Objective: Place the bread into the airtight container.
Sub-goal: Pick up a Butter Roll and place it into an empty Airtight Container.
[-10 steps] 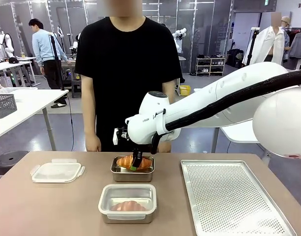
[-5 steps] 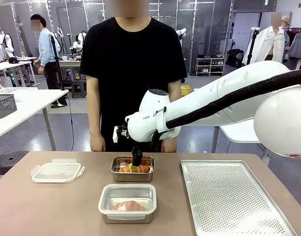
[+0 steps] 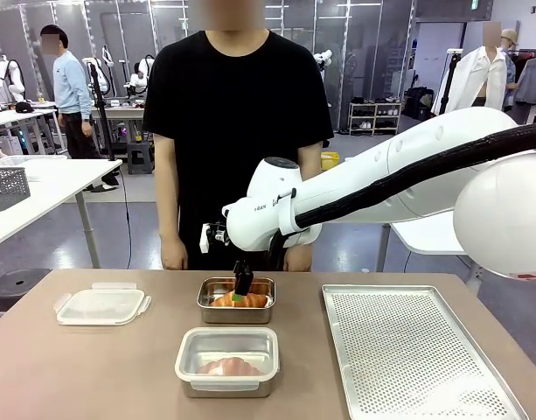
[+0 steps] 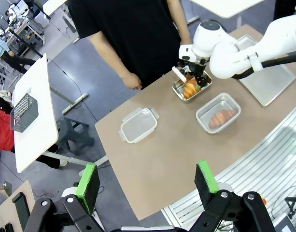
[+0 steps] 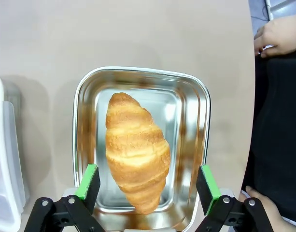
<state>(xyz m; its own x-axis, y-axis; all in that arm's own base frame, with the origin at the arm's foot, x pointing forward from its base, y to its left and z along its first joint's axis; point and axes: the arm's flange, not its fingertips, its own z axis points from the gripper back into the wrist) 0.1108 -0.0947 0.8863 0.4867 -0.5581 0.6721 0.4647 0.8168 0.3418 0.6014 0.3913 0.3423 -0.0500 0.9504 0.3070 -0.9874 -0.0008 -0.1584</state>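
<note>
Bread point(image 5: 137, 151) (a croissant) lying in far steel container point(image 5: 198, 108) — not gripped. Right gripper point(image 5: 146, 182) just above it, fingers spread either side. Left gripper point(image 4: 147, 180) high over table, fingers apart w/ nothing between.

Only one marking shows: small dark letters on the side of the white arm point(image 3: 276, 210) in the front view. They look like a brand name, but they are too small to read. No other text or number is readable.
</note>
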